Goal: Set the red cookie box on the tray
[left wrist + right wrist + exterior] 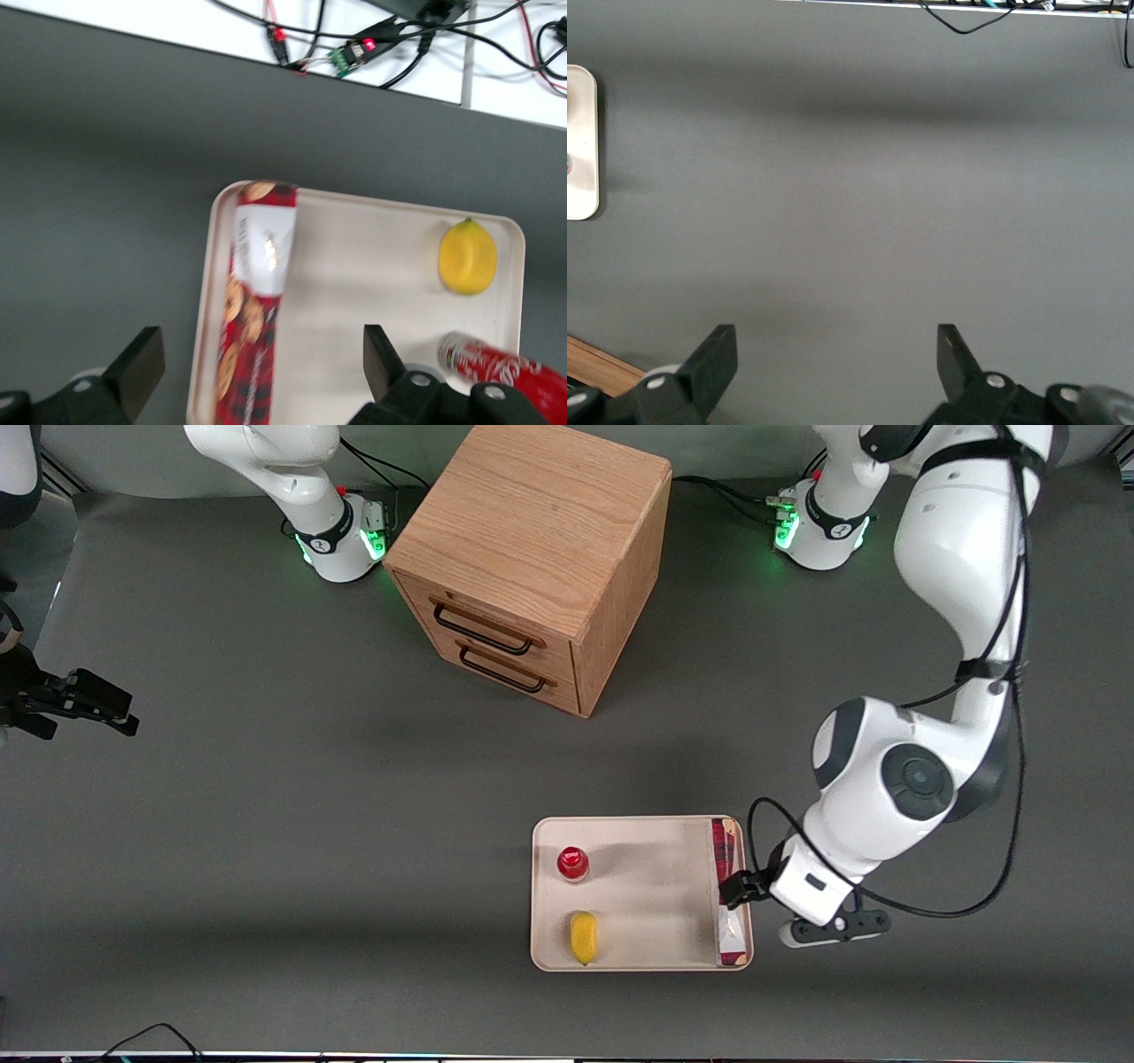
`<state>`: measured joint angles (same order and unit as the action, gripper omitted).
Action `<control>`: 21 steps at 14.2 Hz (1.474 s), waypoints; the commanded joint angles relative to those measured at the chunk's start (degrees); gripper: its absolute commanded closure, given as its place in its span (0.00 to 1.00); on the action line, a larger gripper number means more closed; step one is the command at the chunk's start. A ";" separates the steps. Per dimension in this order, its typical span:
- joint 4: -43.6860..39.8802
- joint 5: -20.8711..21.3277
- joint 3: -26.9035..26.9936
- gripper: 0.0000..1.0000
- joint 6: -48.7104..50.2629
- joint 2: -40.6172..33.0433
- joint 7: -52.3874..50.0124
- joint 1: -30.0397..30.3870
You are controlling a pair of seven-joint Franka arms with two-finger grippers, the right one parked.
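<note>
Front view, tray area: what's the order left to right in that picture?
Red-capped bottle → lemon → red cookie box lying along the tray edge → gripper, fingers open, over the box.

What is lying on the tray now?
On the tray: red cookie box along one short edge, a lemon, a red-capped bottle. The open gripper hovers above the box.

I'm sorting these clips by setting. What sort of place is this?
Probably a robot lab bench: two arms bolted to a grey table, with a wooden drawer cabinet as a prop. The open gripper hangs over the red cookie box lying in the tray, beside a lemon and a small bottle.
</note>
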<state>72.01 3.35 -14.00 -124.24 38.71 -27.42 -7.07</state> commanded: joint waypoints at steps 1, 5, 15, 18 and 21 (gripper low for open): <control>5.68 -0.97 0.02 0.00 8.53 -9.41 0.69 1.88; 12.34 -0.89 0.11 0.00 21.82 -22.24 12.54 7.59; 31.50 -1.14 0.29 0.00 30.90 -47.29 23.03 16.47; 34.95 -2.55 0.29 0.00 29.85 -51.88 23.03 17.00; 35.12 -4.83 0.20 0.00 30.02 -53.03 23.03 17.01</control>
<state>104.82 0.40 -13.42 -92.83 -12.09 -5.51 9.07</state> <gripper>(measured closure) 0.000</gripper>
